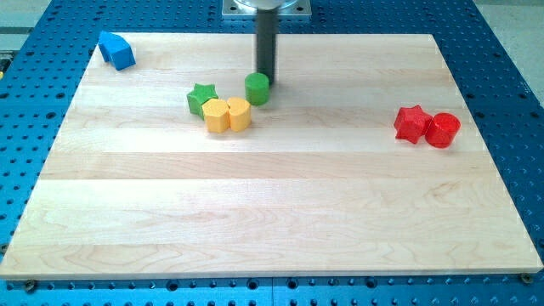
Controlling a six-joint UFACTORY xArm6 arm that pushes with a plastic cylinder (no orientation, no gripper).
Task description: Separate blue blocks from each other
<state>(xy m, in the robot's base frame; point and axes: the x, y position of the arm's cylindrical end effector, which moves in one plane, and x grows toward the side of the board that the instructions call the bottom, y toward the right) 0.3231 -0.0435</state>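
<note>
Two blue blocks sit near the board's top left corner, touching each other. My tip (266,79) stands at the top centre, far to the right of the blue blocks, just right of and touching or nearly touching a green cylinder (257,87).
A green star (202,98) lies left of the green cylinder. Two yellow blocks (227,114) sit together just below them. A red star (412,123) and a red cylinder (442,129) touch at the view's right. The wooden board (272,212) lies on a blue perforated table.
</note>
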